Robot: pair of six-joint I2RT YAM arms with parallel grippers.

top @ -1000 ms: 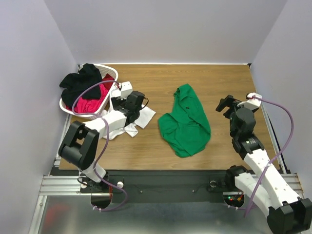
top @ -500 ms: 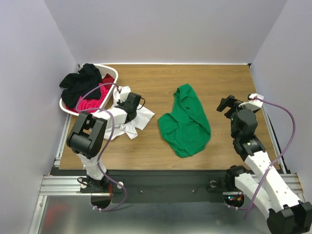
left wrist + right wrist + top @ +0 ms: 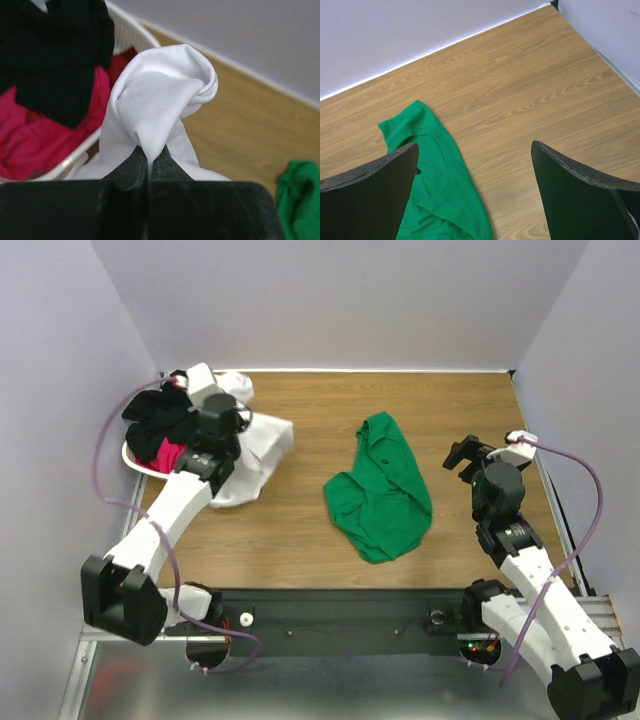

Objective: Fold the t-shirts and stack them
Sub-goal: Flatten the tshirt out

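Top view: overhead, looking down on whole table [image 3: 300, 530]; wrist views: close, low, forward-facing; all share green t-shirt [image 3: 380, 490].

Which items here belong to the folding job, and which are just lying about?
Job: white t-shirt, pinched by left gripper; green t-shirt; black t-shirt; red t-shirt.
Lying about: white lattice laundry basket holding the black and red ones; wooden table.

Bright even light, soft shadows; wrist views slightly blurred
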